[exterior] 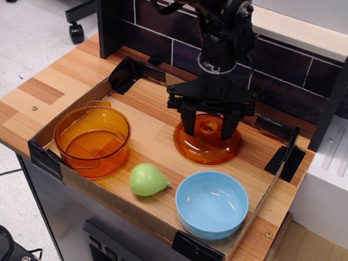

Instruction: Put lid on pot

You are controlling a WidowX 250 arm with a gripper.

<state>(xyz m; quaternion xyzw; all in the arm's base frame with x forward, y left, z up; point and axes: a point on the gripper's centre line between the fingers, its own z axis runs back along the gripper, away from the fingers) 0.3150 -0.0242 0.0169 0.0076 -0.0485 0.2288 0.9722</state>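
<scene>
The orange lid (206,152) lies dome up on the wooden board at the back right, its ring knob (208,126) facing up. My gripper (208,131) hangs straight down over it, its two black fingers (189,124) standing either side of the knob with small gaps, so it is open and holds nothing. The fingertips are low, at the dome's surface. The deep orange pot (92,140) stands upright and empty at the front left, well apart from the lid and the gripper.
A green pear-shaped toy (148,180) lies between pot and a light blue bowl (211,204) at the front. A low cardboard wall (119,207) with black tape corners rims the board. A dark tiled wall (284,69) stands behind.
</scene>
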